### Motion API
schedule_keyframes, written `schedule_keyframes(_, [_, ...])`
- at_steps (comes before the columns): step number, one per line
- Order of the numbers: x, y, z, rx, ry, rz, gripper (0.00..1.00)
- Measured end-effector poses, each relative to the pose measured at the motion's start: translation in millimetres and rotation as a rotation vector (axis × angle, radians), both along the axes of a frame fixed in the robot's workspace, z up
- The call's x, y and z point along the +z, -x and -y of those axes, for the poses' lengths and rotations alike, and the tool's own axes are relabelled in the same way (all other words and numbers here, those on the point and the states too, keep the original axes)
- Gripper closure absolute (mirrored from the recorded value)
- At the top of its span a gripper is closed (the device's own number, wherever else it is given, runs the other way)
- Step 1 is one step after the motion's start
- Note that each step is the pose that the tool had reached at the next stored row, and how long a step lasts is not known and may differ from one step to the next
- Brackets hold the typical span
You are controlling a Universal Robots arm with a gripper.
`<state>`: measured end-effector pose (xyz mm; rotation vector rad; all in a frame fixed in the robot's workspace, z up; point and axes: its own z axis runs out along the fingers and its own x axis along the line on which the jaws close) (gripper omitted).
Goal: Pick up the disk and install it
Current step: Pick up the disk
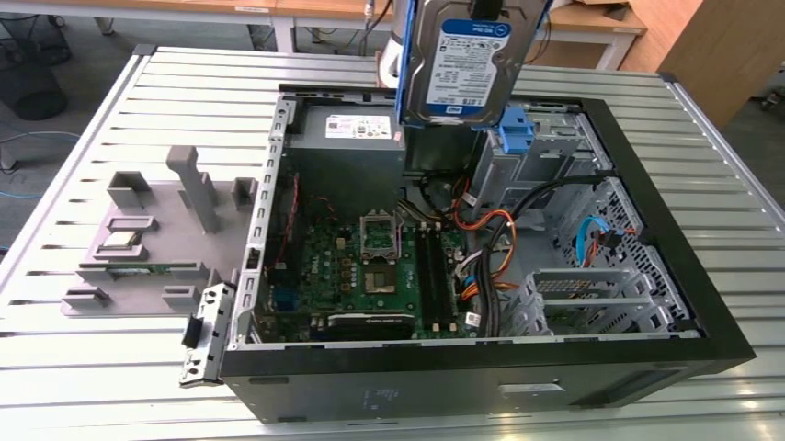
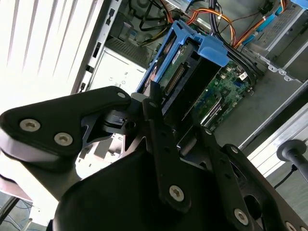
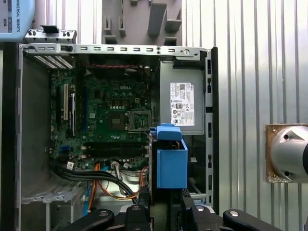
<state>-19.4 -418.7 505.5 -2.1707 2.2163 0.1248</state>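
One of the two steps looks done: the disk (image 1: pixel 470 64) is off the bench (image 1: pixel 110 386) and hangs in the air over the open computer case (image 1: pixel 491 377). It is above the place between the grey power supply (image 1: pixel 349 129) and the metal drive cage (image 1: pixel 552 138). The hand (image 2: pixel 179 126) pinches it at its upper end, with a finger on each side of the blue carrier (image 2: pixel 211 50). I judge that the installing is not done, because the disk seems to touch no part of the case. Its long axis stands almost upright, only a little tilted, so the free end points down into the case. In the exterior view the labelled face looks toward the camera. In the first wrist view the disk is seen end-on from above.
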Motion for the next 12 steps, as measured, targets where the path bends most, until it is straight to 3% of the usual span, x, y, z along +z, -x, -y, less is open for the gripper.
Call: schedule_keyframes(12, [-4.1, 0.0, 16.3, 0.0, 0.0113, 0.0, 0.65])
